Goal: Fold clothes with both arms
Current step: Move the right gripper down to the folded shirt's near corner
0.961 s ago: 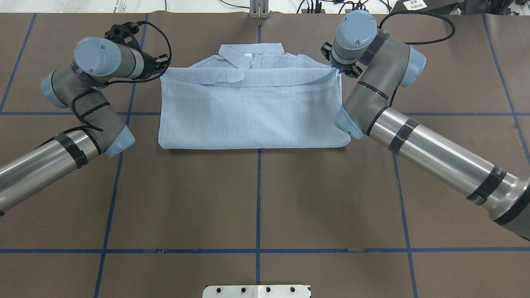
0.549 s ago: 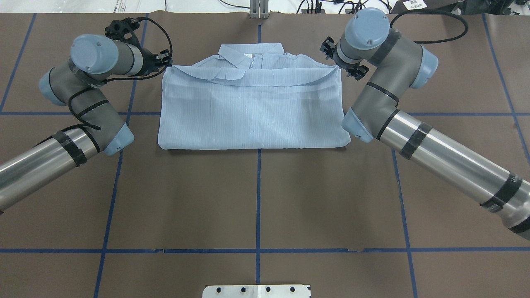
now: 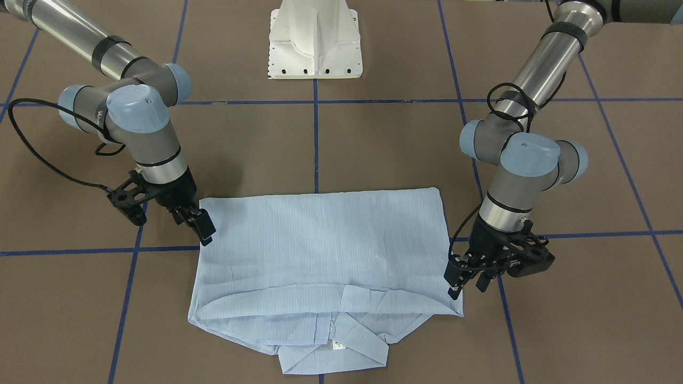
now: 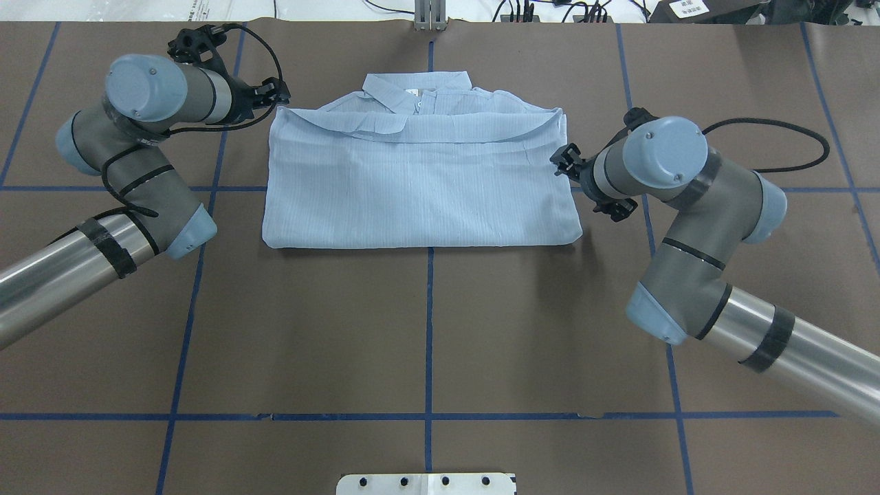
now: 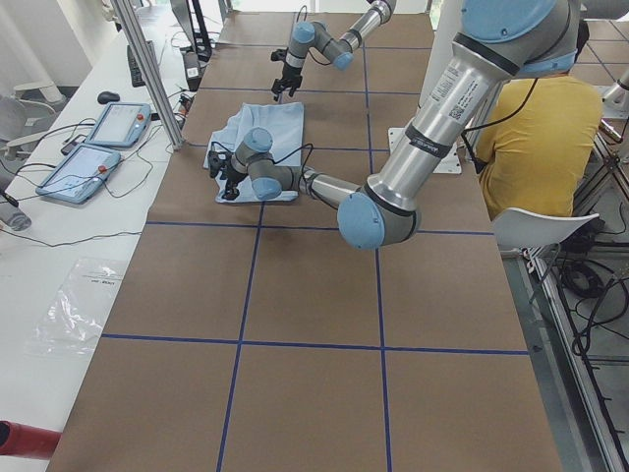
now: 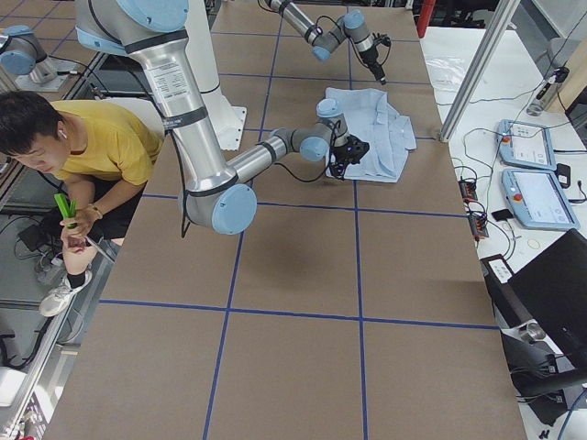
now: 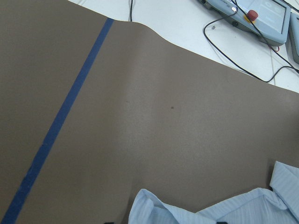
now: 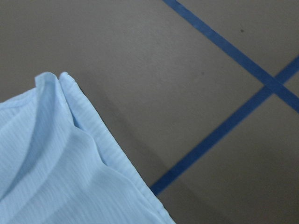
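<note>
The light-blue striped shirt (image 4: pixel 419 185) lies folded in half on the brown table, collar at the far edge; it also shows in the front-facing view (image 3: pixel 320 245). My left gripper (image 4: pixel 275 93) hovers just beside the shirt's far-left corner, open and empty; the front-facing view (image 3: pixel 465 282) shows its fingers apart. My right gripper (image 4: pixel 565 161) sits at the middle of the shirt's right edge, open and holding nothing, also in the front-facing view (image 3: pixel 201 228). The wrist views show shirt edges (image 7: pixel 224 210) (image 8: pixel 56 177) and much of the table, no fingers.
The white pedestal base (image 3: pixel 315 42) stands at the robot's side of the table. Blue tape lines (image 4: pixel 429 330) cross the brown mat. Control pendants (image 6: pixel 532 174) lie beyond the table's far edge. A person in yellow (image 6: pixel 101 147) sits behind the robot.
Both grippers have let go of the shirt's top edge, which now lies flat. My right gripper has moved from the far-right corner back along the right edge. My left gripper drew slightly away.
</note>
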